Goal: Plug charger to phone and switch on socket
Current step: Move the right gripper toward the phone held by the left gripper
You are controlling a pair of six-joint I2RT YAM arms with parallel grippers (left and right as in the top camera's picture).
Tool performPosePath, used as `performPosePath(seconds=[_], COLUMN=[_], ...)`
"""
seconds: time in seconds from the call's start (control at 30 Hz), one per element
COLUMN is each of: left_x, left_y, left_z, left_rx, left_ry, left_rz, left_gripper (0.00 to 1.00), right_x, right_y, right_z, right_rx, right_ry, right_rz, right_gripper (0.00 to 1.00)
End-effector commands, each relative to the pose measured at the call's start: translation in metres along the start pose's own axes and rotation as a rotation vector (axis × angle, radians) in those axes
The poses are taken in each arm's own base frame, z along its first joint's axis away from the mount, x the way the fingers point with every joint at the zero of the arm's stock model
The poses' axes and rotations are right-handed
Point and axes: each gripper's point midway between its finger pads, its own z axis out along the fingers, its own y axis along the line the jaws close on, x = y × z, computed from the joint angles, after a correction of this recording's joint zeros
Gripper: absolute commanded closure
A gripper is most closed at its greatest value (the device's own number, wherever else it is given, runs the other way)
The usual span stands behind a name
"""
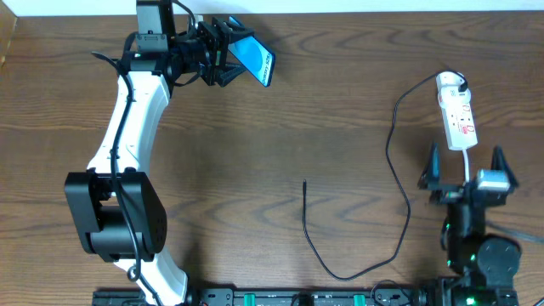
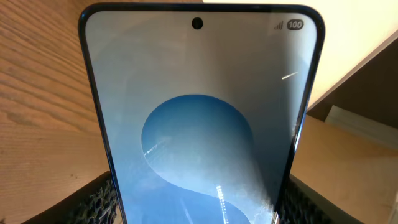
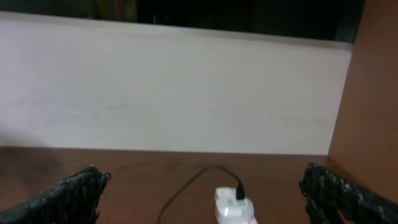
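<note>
My left gripper (image 1: 228, 53) is shut on the phone (image 1: 253, 59) and holds it tilted above the far left of the table. In the left wrist view the phone (image 2: 199, 118) fills the frame, light blue screen with a blue circle, between my fingers. The charger's thin black cable (image 1: 393, 161) runs from a white adapter (image 1: 448, 82) on the socket (image 1: 459, 119), loops down, and ends with its plug tip (image 1: 305, 182) lying at mid table. My right gripper (image 1: 466, 163) is open and empty just near the socket's near end. The right wrist view shows the adapter (image 3: 231, 208) between my fingers.
A white wall (image 3: 174, 93) stands behind the table's far edge. A wooden side panel (image 3: 373, 81) rises at the right. Black equipment with green lights (image 1: 297, 297) lines the near edge.
</note>
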Motion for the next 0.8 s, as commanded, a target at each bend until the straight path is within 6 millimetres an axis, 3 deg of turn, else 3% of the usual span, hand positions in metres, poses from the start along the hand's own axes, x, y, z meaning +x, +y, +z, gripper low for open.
performPosePath(seconds=[0.0, 0.2, 0.4, 0.47, 0.57, 0.63, 0.77], left_x=[0.007, 0.007, 0.007, 0.007, 0.004, -0.001, -0.001], left_y=[-0.014, -0.014, -0.014, -0.014, -0.013, -0.011, -0.011], left_z=[-0.007, -0.007, -0.007, -0.007, -0.007, -0.007, -0.007], left_rx=[0.028, 0.028, 0.028, 0.027, 0.022, 0.012, 0.012], left_ry=[0.003, 0.003, 0.003, 0.003, -0.011, -0.042, -0.043], left_rz=[0.031, 0.031, 0.016, 0.012, -0.024, -0.056, -0.056], left_gripper=[0.93, 0.93, 0.92, 0.93, 0.93, 0.93, 0.93], right_x=[-0.029, -0.046, -0.044, -0.040, -0.033, -0.013, -0.007], right_y=[0.013, 0.065, 0.130, 0.146, 0.157, 0.158, 0.160], right_z=[0.025, 0.076, 0.124, 0.131, 0.139, 0.151, 0.160], right_rx=[-0.077, -0.374, -0.750, -0.856, -0.952, -0.930, -0.882], right_ry=[0.025, 0.123, 0.331, 0.384, 0.386, 0.415, 0.532], right_rz=[-0.013, 0.055, 0.391, 0.466, 0.501, 0.534, 0.797], right_gripper=[0.01, 0.01, 0.01, 0.01, 0.01, 0.01, 0.01])
